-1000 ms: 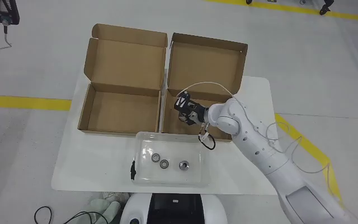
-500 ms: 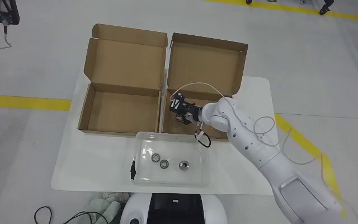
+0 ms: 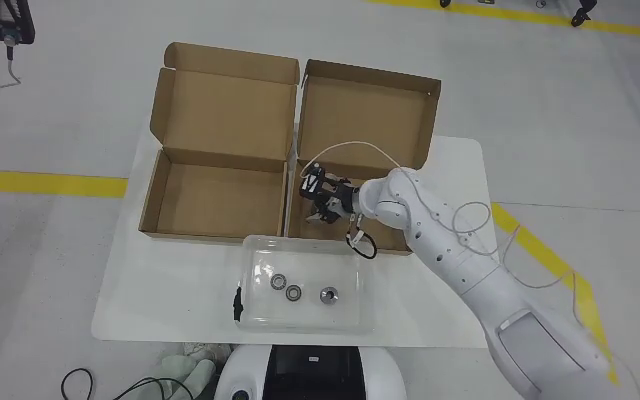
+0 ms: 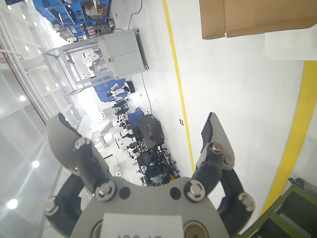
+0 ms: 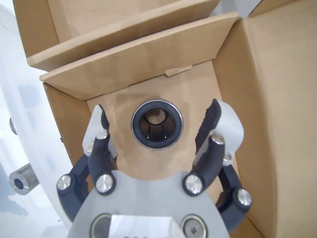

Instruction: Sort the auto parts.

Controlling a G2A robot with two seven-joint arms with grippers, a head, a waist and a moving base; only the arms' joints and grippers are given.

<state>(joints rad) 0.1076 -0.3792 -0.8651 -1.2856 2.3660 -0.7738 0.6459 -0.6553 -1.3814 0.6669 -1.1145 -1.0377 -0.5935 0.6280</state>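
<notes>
My right gripper [image 5: 157, 108] stands open inside the right cardboard box [image 3: 375, 235], near its left wall. Directly under it a black-and-metal cylindrical sleeve [image 5: 156, 126] rests upright on the box floor, between the spread fingers but untouched by them. From above, the same gripper [image 3: 320, 200] sits low over the box's front left part. A clear plastic bin [image 3: 258, 315] in front of the boxes holds three small metal parts [image 3: 294, 293]. My left gripper [image 4: 135, 122] is open and holds nothing, pointing out at the room.
The left cardboard box [image 3: 220, 200] lies open beside the right one, both lids folded back. Through the bin wall a metal tube [image 5: 21, 178] shows. The white table [image 3: 130, 290] has bare room to the left of the bin.
The right arm's gripper has shifted a little to the left inside the right box, and its fingers look more spread now.
</notes>
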